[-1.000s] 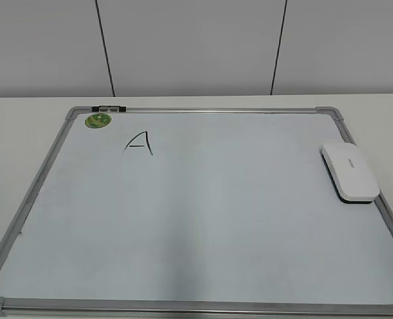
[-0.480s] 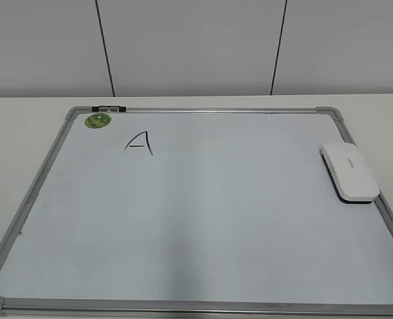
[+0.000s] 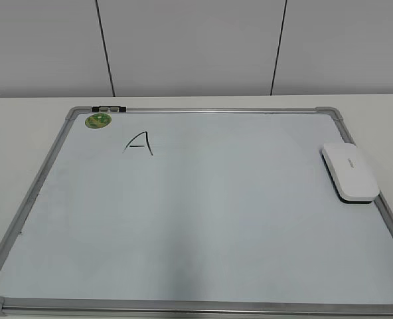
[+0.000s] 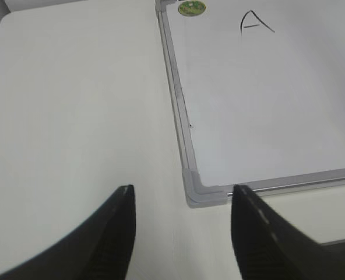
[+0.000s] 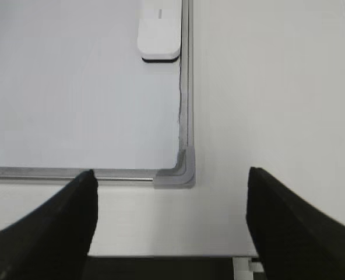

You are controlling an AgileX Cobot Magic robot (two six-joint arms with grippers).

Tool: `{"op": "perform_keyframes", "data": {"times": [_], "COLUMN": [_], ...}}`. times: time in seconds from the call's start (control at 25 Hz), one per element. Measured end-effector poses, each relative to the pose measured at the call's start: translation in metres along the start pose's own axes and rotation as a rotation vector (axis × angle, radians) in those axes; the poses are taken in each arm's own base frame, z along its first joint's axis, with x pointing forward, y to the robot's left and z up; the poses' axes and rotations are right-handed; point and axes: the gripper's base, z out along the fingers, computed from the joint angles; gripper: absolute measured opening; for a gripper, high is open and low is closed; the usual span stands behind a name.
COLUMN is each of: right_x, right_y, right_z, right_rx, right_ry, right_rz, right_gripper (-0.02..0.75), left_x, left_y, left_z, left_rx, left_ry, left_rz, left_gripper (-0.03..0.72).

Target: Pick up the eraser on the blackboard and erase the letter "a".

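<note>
The blackboard lies flat on the table, a white board in a grey frame. The white eraser rests on its right edge; it also shows in the right wrist view, far ahead of my right gripper. That gripper is open and empty over the board's near right corner. My left gripper is open and empty by the board's near left corner. Neither gripper shows in the exterior view. No lowercase letter "a" is visible on the board; only a capital "A" is written near the top left.
A round green sticker sits at the board's far left corner, with a small black clip on the frame above it. The white table extends left and right of the board. A grey panelled wall stands behind.
</note>
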Motion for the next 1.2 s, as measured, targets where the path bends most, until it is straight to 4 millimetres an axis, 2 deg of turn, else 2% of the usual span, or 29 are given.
{"op": "perform_keyframes", "data": {"times": [0.2,0.72,1.2], "right_x": [0.0099,0.0105,0.0106], "right_y": [0.0,0.0,0.0], "right_z": [-0.0121,-0.0128,-0.0127], "right_rx": [0.0,0.0,0.0], "right_ry": [-0.099,-0.105,-0.103], "right_rz": [0.0,0.0,0.0], "right_gripper": [0.589,0.589,0.589], "left_x": [0.0025,0.0025,0.0025], "left_y": [-0.0007,-0.0007,-0.0007], "left_z": [-0.0037,-0.0037,-0.0037], "left_rx": [-0.007,-0.007,-0.007], "left_ry": [-0.026,-0.026,-0.026], "left_rz": [0.0,0.0,0.0], "left_gripper": [0.389,0.388,0.317]}}
